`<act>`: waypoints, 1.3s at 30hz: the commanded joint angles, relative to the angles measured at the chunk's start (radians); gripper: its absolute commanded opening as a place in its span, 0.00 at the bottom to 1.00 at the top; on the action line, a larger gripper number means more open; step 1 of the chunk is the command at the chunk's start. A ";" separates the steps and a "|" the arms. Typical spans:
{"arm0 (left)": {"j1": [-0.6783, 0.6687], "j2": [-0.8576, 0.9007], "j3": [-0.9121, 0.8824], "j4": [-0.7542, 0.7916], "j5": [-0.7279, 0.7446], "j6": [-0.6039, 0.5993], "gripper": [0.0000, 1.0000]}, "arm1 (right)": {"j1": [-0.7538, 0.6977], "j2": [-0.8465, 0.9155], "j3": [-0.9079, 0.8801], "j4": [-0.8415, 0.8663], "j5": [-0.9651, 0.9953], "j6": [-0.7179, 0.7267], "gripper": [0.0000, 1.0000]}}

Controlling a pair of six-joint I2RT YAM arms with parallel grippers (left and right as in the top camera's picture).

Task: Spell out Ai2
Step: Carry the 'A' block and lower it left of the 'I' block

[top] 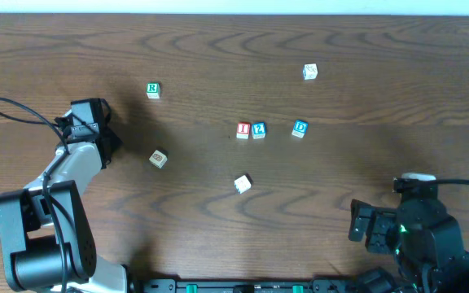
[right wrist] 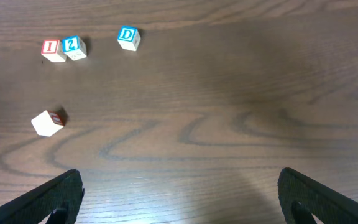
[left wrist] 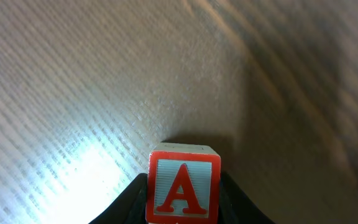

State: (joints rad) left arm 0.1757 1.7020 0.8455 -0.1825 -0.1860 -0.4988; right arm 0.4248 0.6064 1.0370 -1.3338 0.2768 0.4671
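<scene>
left gripper (left wrist: 182,208) is closed on the a cube (left wrist: 183,185), well left of the i cube (top: 243,130). 2 cube (top: 259,129) sits just right of it. right gripper (right wrist: 179,193) is wide, empty. risk: we crowd the i cube while placing and knock the pair apart.

The I block (top: 243,129) and the 2 block (top: 259,129) sit side by side near the middle of the surface (top: 365,49), the I block on the left. The D block (top: 300,128) lies to their right, apart from them. Behind the D block, well apart, lies the far block (top: 310,72). In front of the pair lies the near block (top: 243,184). To the left lie the side block (top: 158,159) and, behind it, the R block (top: 153,89). At the far left, the A block (left wrist: 183,190) sits between the left tool's (left wrist: 182,210) fingers. The right tool (right wrist: 179,199) hangs spread wide at the near right
</scene>
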 commanded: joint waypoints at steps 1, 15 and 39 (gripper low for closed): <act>-0.002 -0.001 0.058 -0.065 -0.003 0.027 0.15 | -0.019 -0.004 -0.002 0.002 0.000 0.015 0.99; -0.370 -0.099 0.293 -0.264 -0.003 0.114 0.05 | -0.019 -0.004 -0.002 0.002 0.000 0.015 0.99; -0.726 0.163 0.293 -0.087 0.127 0.117 0.05 | -0.019 -0.004 -0.002 0.002 0.000 0.015 0.99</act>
State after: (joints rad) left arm -0.5514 1.8469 1.1301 -0.2893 -0.1009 -0.3916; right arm 0.4248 0.6064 1.0367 -1.3338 0.2756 0.4671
